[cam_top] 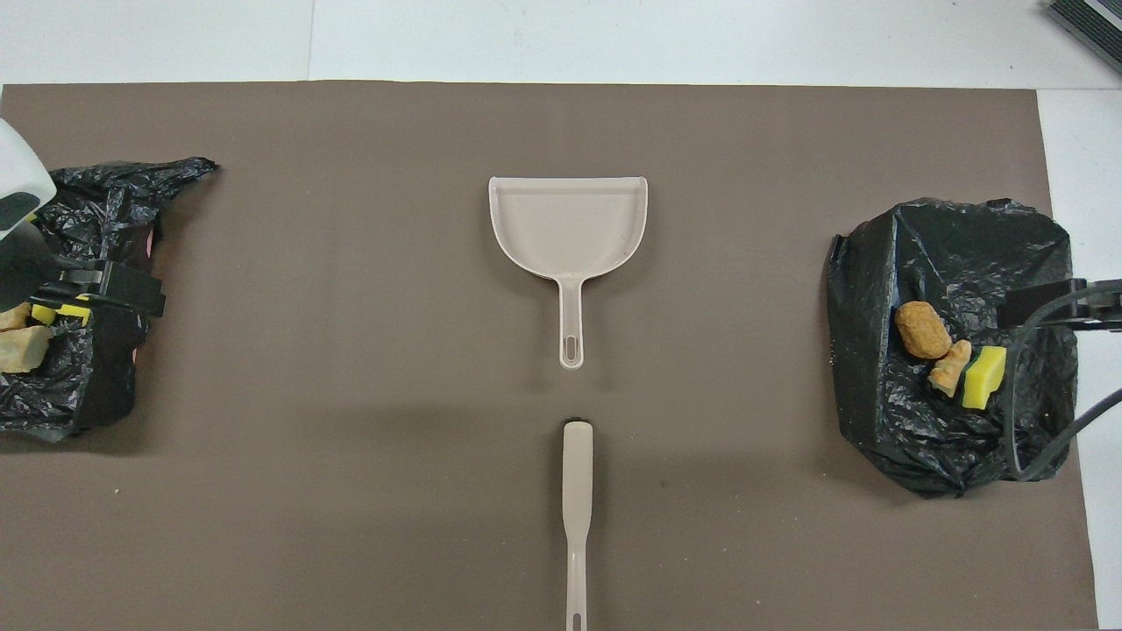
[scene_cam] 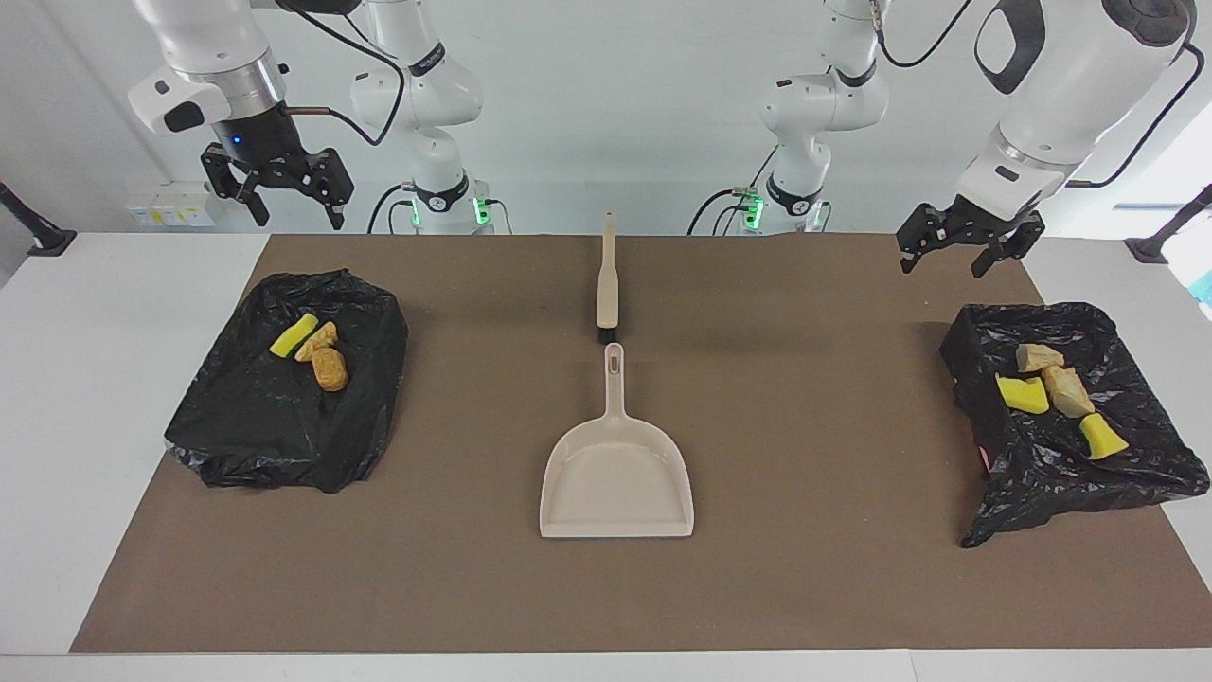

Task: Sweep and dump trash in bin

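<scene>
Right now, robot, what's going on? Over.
Left gripper and right gripper open, up in the air, holding nothing. Trash lies in both bags. Dustpan and brush untouched. Nothing blocking.

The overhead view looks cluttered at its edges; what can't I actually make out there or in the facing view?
- Trash in the bin by the left arm: overhead, partly covered by the left end effector and cut by the frame edge.
- Brush: bristles hidden under its head in both views; overhead, the handle's end is cut off.
- Right end effector: overhead, only a dark sliver shows.
</scene>
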Controlling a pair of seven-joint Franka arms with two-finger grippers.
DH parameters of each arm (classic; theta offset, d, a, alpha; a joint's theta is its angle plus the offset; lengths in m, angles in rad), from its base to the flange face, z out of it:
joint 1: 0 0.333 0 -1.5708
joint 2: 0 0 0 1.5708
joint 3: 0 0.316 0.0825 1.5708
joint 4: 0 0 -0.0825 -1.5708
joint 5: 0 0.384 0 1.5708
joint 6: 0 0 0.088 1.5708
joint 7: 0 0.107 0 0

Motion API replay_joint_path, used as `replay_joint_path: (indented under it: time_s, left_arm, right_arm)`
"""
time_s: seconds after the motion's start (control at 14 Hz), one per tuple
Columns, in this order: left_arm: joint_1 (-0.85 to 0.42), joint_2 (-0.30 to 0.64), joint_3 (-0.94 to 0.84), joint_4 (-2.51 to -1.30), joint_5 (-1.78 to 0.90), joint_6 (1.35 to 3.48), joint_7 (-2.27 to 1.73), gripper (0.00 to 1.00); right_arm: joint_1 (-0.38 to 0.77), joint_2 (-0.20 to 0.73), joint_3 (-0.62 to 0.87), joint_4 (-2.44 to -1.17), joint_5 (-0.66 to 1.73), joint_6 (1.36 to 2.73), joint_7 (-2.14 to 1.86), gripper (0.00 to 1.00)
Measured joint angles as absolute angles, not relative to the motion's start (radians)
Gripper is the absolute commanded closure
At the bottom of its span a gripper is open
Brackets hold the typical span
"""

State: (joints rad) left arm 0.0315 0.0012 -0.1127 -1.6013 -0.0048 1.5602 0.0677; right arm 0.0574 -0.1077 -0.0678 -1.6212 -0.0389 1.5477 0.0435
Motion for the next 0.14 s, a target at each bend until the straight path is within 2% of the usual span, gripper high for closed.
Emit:
replay_joint_path:
  time_s: [0.14]
  left_arm:
    - [0.032,0.001,-0.113,-1.601,-0.005,1.559,0.068,0.00]
  right_arm:
    - [0.057,-0.108,-0.068,-1.621,-0.039,1.548,0.043,0.00]
